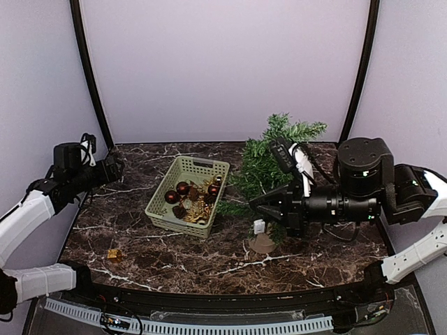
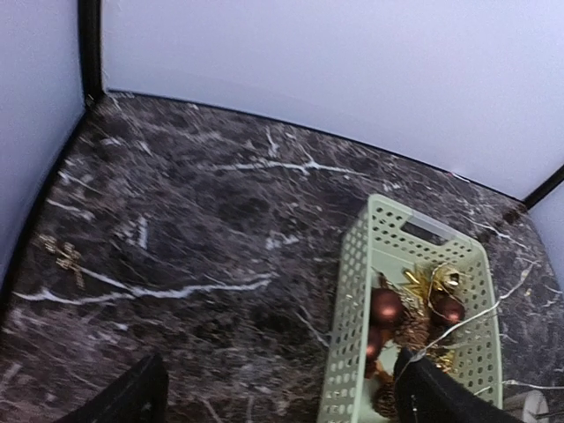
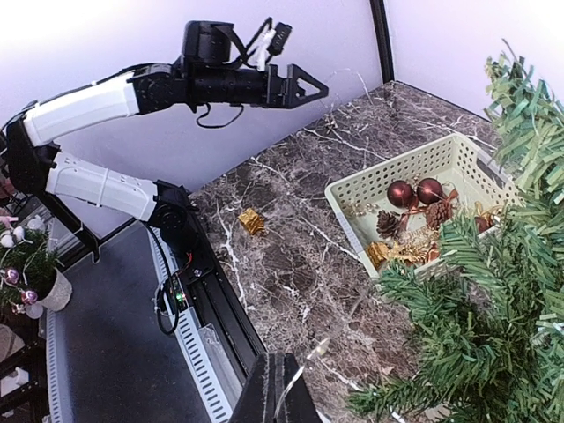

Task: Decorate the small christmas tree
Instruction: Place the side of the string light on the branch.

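The small christmas tree (image 1: 269, 164) stands right of centre on its tan wooden base (image 1: 263, 243); its green branches fill the right of the right wrist view (image 3: 493, 335). My right gripper (image 1: 264, 204) is at the tree's lower left side. In its wrist view (image 3: 284, 389) it is shut on a thin silver wire (image 3: 308, 359). My left gripper (image 1: 114, 167) hovers at the back left. In its wrist view (image 2: 282, 398) it is open and empty. A thin wire (image 2: 480, 310) runs over the basket towards its right finger (image 2: 441, 397).
A pale green basket (image 1: 157, 202) with red baubles (image 1: 183, 188), pine cones and gold ornaments sits left of the tree. A small gold gift box (image 1: 114, 255) lies at the front left. A gold ornament (image 2: 66, 257) lies by the left edge. A white box (image 1: 259, 225) sits near the tree base.
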